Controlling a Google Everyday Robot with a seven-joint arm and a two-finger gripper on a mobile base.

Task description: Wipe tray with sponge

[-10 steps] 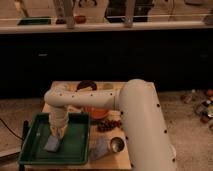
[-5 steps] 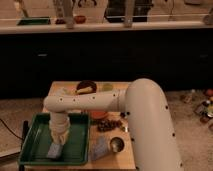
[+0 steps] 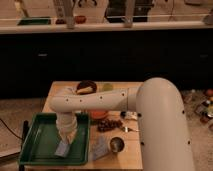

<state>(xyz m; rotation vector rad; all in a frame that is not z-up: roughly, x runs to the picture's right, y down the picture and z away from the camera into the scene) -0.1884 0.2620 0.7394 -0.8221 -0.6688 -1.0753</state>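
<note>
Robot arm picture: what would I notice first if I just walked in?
First you'd see the big white robot arm bending across the wooden table. Its gripper points down into the large green tray at the table's left side, right over a small pale sponge. Beside the tray lie a flat grey-blue cloth and a small metal cup.

Dark cabinets (image 3: pixel 100 60) under a pale counter (image 3: pixel 100 27) are seen beyond the far edge of the wooden table (image 3: pixel 57 92), which is set on speckled floor (image 3: pixel 20 107). The gripper (image 3: pixel 64 145) is held over the green tray.
</note>
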